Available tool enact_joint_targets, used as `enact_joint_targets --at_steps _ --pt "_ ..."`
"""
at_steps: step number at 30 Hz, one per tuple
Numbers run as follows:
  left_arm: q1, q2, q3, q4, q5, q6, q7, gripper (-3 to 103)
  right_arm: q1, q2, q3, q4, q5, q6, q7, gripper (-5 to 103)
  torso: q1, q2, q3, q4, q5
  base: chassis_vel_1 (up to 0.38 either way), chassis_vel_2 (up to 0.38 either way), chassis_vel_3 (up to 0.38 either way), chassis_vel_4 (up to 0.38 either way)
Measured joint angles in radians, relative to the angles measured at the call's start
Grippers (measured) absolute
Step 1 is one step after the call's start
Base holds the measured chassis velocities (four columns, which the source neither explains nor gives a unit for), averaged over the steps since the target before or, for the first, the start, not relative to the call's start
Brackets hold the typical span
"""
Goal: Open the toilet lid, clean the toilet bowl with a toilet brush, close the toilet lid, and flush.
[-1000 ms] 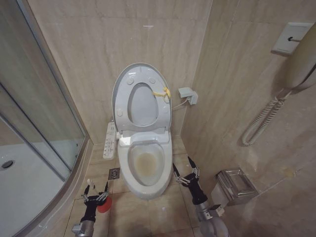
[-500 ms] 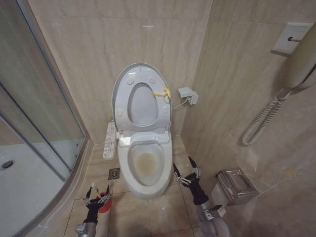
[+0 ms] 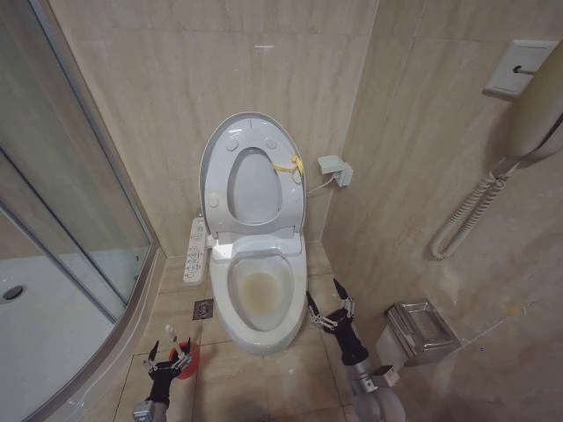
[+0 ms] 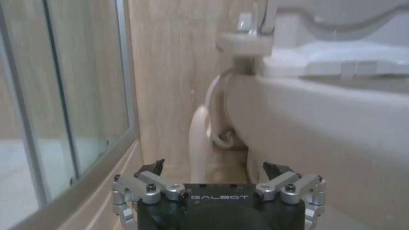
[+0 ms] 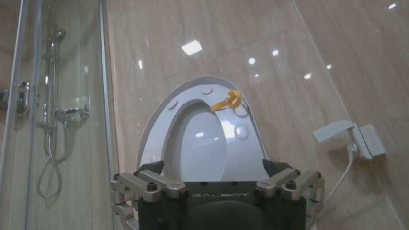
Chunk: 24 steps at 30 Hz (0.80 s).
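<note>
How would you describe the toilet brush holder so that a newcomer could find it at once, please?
Start at the toilet bowl and look to the floor on its shower side, near the drain. The holder is a small red cup beside the left gripper, the one red thing on the beige tiles.

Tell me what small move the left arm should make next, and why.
Probably move the open left gripper forward around the toilet brush handle, standing in its red cup. The toilet lid is already up and the toilet bowl is exposed, uncleaned.
</note>
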Motion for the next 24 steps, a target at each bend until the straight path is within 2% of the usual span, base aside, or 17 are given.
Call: enact_joint_targets --at_steps 3,6,7,8,11,12,13,16,17,20,22,24 --pt "0.033 0.016 0.000 -0.067 -0.015 -0.007 -0.003 100 0.000 0.000 0.002 0.000 0.000 -0.001 0.006 100 0.000 0.000 0.000 0.0001 0.0000 0.000 0.000 0.000 0.000" --pt "0.085 0.033 -0.003 -0.193 -0.029 0.004 -0.036 100 0.000 -0.001 0.006 0.007 -0.001 -0.003 0.028 100 0.000 0.000 0.000 0.0000 0.0001 0.000 0.000 0.000 0.000" --pt "0.114 0.041 -0.006 -0.271 -0.034 0.031 -0.071 100 -0.002 -0.005 0.008 0.021 0.000 -0.003 0.044 100 0.000 0.000 0.000 0.0002 0.0001 0.000 0.000 0.000 0.000" --pt "0.114 0.041 -0.006 -0.271 -0.034 0.031 -0.071 100 -0.002 -0.005 0.008 0.021 0.000 -0.003 0.044 100 0.000 0.000 0.000 0.0002 0.0001 0.000 0.000 0.000 0.000" --pt "0.172 0.053 -0.008 -0.434 -0.073 0.105 -0.129 100 -0.011 -0.011 0.010 0.049 -0.014 -0.004 0.082 100 0.000 0.000 0.000 -0.0003 0.0001 0.000 0.000 0.000 0.000" --pt "0.202 0.058 -0.013 -0.502 -0.085 0.143 -0.145 100 -0.012 -0.012 0.009 0.060 -0.033 -0.005 0.123 100 0.000 0.000 0.000 -0.0003 0.0001 0.000 0.000 0.000 0.000" --pt "0.202 0.058 -0.013 -0.502 -0.085 0.143 -0.145 100 -0.012 -0.012 0.009 0.060 -0.033 -0.005 0.123 100 0.000 0.000 0.000 -0.0003 0.0001 0.000 0.000 0.000 0.000" --pt "0.277 0.066 -0.035 -0.652 -0.097 0.195 -0.170 100 -0.009 -0.022 0.005 0.088 -0.096 -0.021 0.252 100 0.000 0.000 0.000 0.0000 0.0002 0.000 0.000 0.000 0.000" --pt "0.277 0.066 -0.035 -0.652 -0.097 0.195 -0.170 100 -0.009 -0.022 0.005 0.088 -0.096 -0.021 0.252 100 0.000 0.000 0.000 0.0000 0.0002 0.000 0.000 0.000 0.000" --pt "0.358 0.076 -0.052 -0.798 -0.115 0.246 -0.207 100 -0.005 -0.037 0.007 0.134 -0.124 -0.052 0.346 100 0.000 0.000 0.000 0.0004 0.0003 0.000 0.000 0.000 0.000" --pt "0.372 0.078 -0.056 -0.824 -0.116 0.256 -0.215 100 -0.005 -0.041 0.008 0.147 -0.127 -0.060 0.366 100 0.000 0.000 0.000 0.0003 0.0003 0.000 0.000 0.000 0.000" --pt "0.424 0.091 -0.089 -0.938 -0.122 0.310 -0.261 100 -0.003 -0.059 0.017 0.202 -0.148 -0.102 0.454 100 0.000 0.000 0.000 -0.0001 0.0001 0.000 0.000 0.000 0.000"
